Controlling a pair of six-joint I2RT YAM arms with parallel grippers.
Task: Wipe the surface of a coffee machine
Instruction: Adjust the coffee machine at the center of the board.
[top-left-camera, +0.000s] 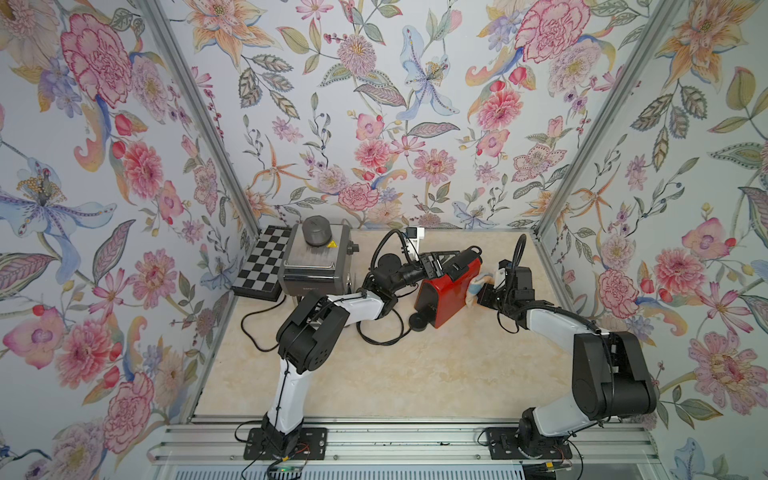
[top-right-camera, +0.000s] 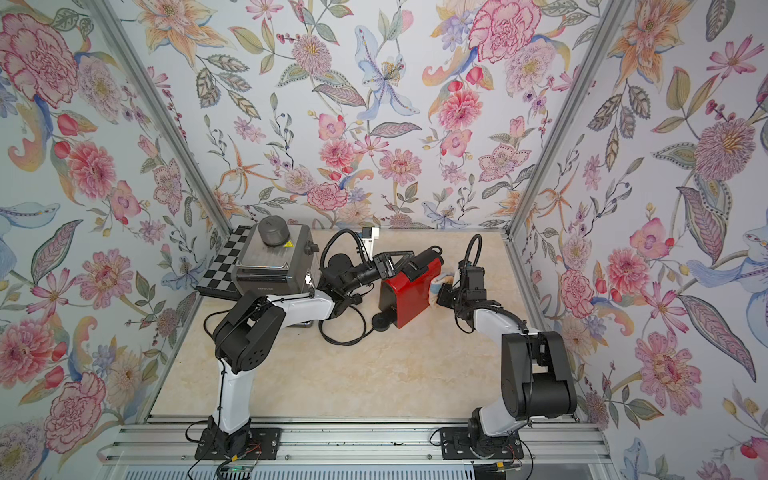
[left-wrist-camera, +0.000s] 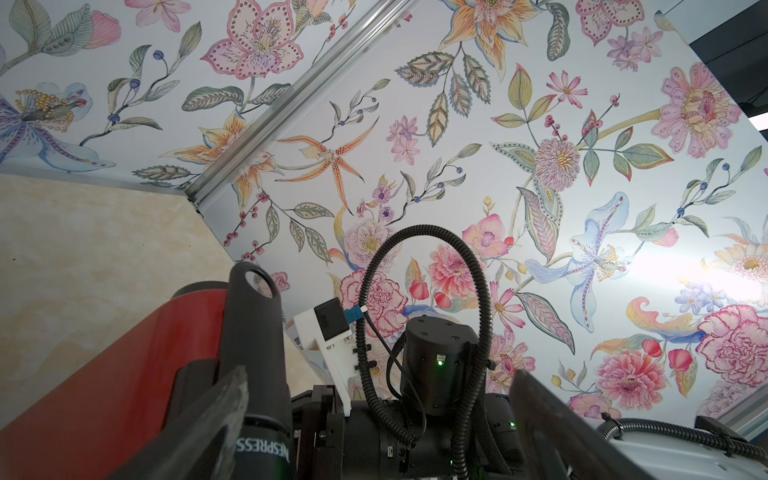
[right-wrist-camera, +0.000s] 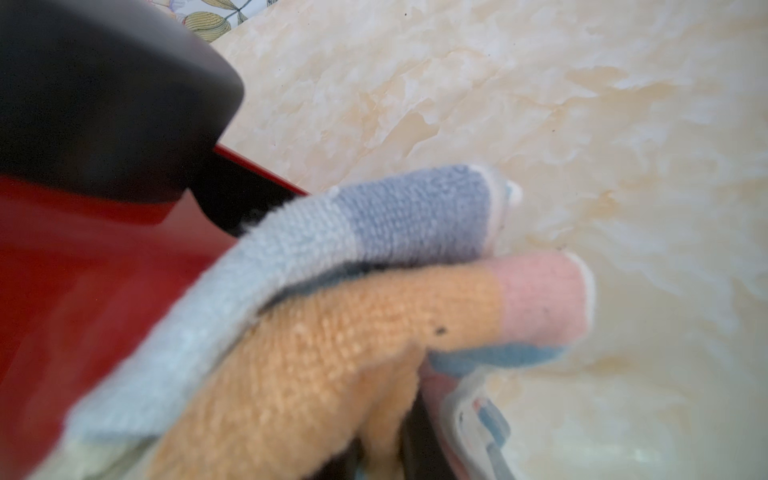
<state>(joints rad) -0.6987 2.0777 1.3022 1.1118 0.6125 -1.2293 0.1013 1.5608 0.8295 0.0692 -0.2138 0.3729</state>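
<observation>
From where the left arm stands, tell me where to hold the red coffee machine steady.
Grip the black lever on top of the coffee machine, coming from the robot's left: it is a narrow bar, while the red body looks too wide for the jaws.

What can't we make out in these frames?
Fingers of the right tool: buried under the striped terry cloth in the right wrist view; too small in both top views.
Cloth contact on the glossy red coffee machine: covered by the cloth, blurred close up.
Whether the left tool touches the black lever: one finger overlaps it in the left wrist view.
Grey metal appliance's front label: too small.
</observation>
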